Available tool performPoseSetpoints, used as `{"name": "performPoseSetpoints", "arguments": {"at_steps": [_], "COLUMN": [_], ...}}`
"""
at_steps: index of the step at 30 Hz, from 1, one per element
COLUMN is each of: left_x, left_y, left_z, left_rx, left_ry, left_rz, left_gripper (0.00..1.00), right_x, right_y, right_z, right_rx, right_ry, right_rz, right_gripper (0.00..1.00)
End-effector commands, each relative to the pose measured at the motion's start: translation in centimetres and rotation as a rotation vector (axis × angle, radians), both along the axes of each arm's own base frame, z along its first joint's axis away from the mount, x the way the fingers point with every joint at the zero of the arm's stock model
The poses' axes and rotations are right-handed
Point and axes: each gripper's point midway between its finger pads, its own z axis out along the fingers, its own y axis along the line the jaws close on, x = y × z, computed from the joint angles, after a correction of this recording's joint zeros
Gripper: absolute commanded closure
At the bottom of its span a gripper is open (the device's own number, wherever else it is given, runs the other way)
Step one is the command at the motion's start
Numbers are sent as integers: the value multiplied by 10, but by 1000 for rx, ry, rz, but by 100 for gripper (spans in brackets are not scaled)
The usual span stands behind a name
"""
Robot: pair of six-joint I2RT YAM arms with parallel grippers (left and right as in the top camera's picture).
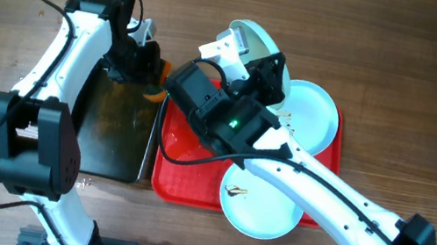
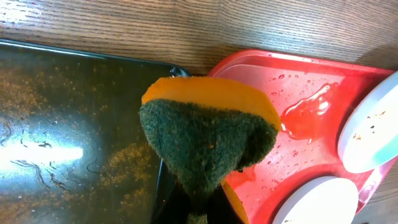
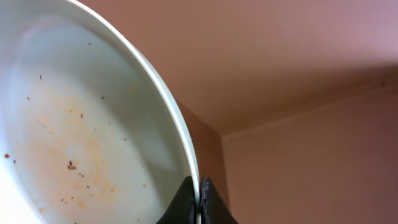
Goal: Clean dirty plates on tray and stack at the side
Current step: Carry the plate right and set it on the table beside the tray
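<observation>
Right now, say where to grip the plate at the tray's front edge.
Pinch the front plate by its near rim, which juts past the tray, coming in low from the robot's side. It lies about flat, so only that overhang leaves room for a finger beneath.

red tray [image 1: 179,169], wet film; far plate [image 1: 314,112] and near plate [image 1: 262,210] lie flat on it; third plate [image 1: 251,34] tilted upright, brown-specked

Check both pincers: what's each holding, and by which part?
Left pincer grips the orange-and-green sponge by one squeezed end. Right pincer pinches a speckled plate at its rim.
</observation>
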Motion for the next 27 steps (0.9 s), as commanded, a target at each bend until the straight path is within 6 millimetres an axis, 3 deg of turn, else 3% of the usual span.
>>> {"name": "performPoseSetpoints", "arguments": {"at_steps": [1,3,6,11,15,17,18,22,27], "left_x": [-1,-1,-1,-1,-1,-1,-2,-1,-2], "left_y": [1,1,1,1,1,1,1,1,1], "left_z": [-1,-1,-1,-1,-1,-1,-1,-1,-1], "left_rx": [-24,-24,-24,-24,-24,-24,-24,-24,-24], "left_ry": [2,2,2,2,2,3,5,5,6], "left_rz": [-8,-8,-8,-8,-8,-8,-8,-8,-7], "left_gripper": [96,96,96,96,96,96,96,96,96], "right_x": [1,2,0,-10,-5,4,16,31,45], "right_y": [0,3,15,37,34,16,-17,-81,-177], "right_z": [13,7,-16,-74,-94,-98,-104,-112,-118], "right_rx": [-12,15,159,661,981,1036,1063,1107,1198], "right_ry": [-36,-14,68,275,337,332,339,337,318], "right_rz": [-14,3,49,-11,-175,-252,-350,-513,-687], "right_gripper": [96,96,95,95,95,96,95,95,95]}}
